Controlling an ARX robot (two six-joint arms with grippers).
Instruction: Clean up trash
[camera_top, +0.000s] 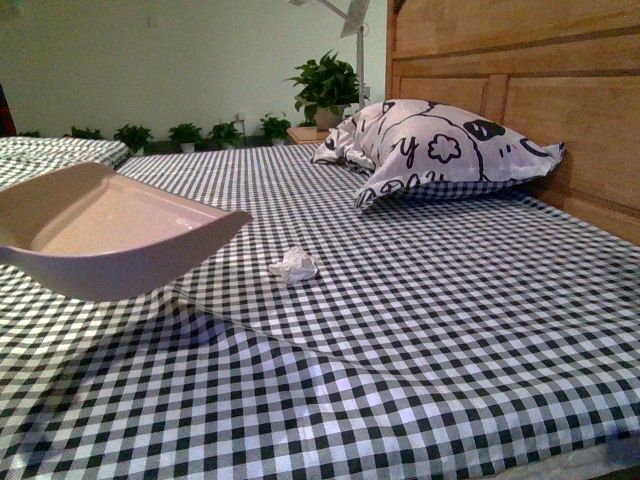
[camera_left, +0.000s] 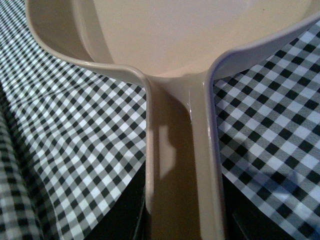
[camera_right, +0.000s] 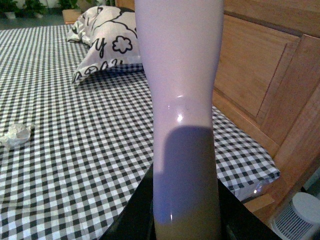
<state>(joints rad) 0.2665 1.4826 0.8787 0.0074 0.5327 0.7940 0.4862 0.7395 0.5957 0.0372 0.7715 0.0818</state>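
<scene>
White paper ball (camera_top: 293, 265) lies just right of our dustpan (camera_top: 110, 235) lip; left gripper (camera_left: 182, 227) clamps dustpan, right gripper (camera_right: 186, 225), farther off, clamps a pale handle (camera_right: 180, 100)

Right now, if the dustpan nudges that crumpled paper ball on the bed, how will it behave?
The paper ball looks small and loosely crumpled, so it is probably light and may skid or tumble ahead of the dustpan. Its irregular creases should stop it rolling far. The checked sheet has folds that could snag it.
</scene>
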